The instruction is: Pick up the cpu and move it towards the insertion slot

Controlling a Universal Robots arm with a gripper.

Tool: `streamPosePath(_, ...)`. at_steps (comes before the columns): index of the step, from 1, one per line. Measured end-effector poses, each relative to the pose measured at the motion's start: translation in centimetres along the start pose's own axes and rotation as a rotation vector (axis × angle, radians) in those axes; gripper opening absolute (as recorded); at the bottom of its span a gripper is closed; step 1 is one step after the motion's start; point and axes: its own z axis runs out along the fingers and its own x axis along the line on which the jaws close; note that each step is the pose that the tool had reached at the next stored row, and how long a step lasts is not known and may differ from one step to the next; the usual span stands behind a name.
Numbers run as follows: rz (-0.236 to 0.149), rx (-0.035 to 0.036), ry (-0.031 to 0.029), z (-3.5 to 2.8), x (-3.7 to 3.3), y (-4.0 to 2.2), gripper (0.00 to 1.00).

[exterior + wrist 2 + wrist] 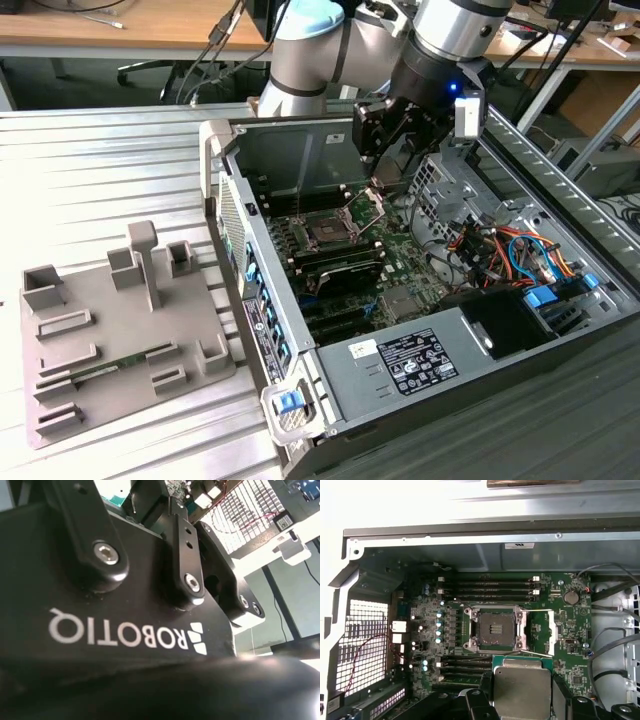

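Hand [522, 692] grips one cpu [522, 685] | above board, near one insertion slot [494, 629], bracket open

Worktop [90, 190]: pale ribbed metal, long grooves running across, bright glare on the near portion at the exterior view's left. Toward the exterior view's right the same surface [560, 420] reads darker grey.

Behind it, a wooden desk [130, 35] with light-brown top runs along the back. Thin cable [100, 20] lying on it. Dark shadowed space beneath; legs of an office chair base [150, 72] visible there. Black cables [222, 45] hang down over the desk's front edge.

Far corner at the exterior view's right: second wooden surface [610, 45], grey equipment boxes [610, 165] below it.

Lighting even, bright, from above.
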Motion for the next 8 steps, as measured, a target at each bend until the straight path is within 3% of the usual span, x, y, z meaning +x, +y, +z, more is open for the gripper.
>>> streamPosePath(8, 0.0, 0.0001, 0.0, 0.01, -0.12, 0.0, 0.55)
